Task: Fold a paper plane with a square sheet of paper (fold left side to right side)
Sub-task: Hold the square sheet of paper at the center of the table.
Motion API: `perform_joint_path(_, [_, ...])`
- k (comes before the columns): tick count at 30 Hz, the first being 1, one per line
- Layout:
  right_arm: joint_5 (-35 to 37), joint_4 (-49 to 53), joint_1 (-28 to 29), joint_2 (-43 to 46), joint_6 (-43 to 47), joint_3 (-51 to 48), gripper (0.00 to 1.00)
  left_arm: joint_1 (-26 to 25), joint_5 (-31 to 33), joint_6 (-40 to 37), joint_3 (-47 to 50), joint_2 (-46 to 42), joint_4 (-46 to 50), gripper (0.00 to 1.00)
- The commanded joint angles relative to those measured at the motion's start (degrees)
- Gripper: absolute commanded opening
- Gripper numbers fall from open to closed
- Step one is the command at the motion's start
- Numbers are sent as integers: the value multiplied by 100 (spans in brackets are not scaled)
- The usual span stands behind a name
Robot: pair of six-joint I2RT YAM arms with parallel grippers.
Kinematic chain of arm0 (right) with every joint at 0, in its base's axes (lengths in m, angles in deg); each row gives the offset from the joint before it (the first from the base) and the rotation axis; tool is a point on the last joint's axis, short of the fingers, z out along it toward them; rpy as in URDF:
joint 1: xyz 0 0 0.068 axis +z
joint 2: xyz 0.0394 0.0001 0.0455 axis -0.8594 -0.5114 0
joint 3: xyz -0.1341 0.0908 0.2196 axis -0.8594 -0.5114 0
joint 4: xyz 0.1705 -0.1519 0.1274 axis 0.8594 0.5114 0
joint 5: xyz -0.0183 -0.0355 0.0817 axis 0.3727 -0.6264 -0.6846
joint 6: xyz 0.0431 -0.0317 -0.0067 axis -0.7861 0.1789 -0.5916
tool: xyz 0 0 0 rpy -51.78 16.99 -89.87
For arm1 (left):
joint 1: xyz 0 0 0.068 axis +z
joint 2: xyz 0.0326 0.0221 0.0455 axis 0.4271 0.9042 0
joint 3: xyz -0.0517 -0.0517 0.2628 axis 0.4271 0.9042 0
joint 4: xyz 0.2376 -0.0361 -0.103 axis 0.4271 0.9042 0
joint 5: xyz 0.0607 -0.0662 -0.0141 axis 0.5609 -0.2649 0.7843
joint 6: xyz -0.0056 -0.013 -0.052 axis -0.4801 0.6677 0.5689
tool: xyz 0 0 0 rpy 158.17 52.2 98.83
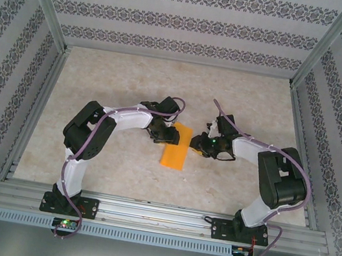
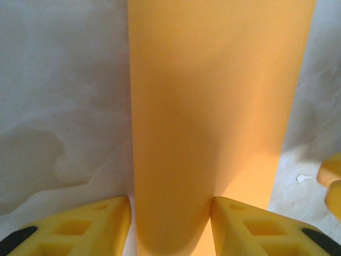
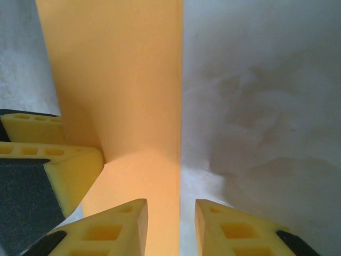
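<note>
The square sheet of paper (image 1: pixel 174 150) is bright orange and lies on the table between the arms, folded into a long rectangle. My left gripper (image 1: pixel 162 133) sits at its far left edge. In the left wrist view the sheet (image 2: pixel 213 80) lies flat. That gripper (image 2: pixel 170 202) is partly open over the paper's edge, a yellow finger on each side. My right gripper (image 1: pixel 201 145) stands open over the sheet's right edge (image 3: pixel 117 64). One finger of this gripper (image 3: pixel 170 205) is above the paper and the other above bare table.
The table (image 1: pixel 120 80) is pale and mottled, fenced by metal rails and patterned walls. The left gripper's fingers (image 3: pixel 64 170) show in the right wrist view, at the flat paper. A right gripper fingertip (image 2: pixel 333 184) shows at the left wrist view's right edge.
</note>
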Motion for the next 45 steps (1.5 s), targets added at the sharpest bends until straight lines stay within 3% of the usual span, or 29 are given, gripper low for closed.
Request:
perform_joint_path(1, [-132,-227,98,-108,-179,73,29,-403,-745,183,469,643,424,46])
perform_joint_path(14, [-191,-468,396,-466,-362,219,11,-403,-729,164,460,651,475,46])
perform_joint_path(29, [241,81,450,-815,-226,174,0,-356,-650,240,522,458,315,46])
perform_joint_path(45, [555,426,459,-1015,-49,137,0,483,-124,-337,609,-1523,314,55])
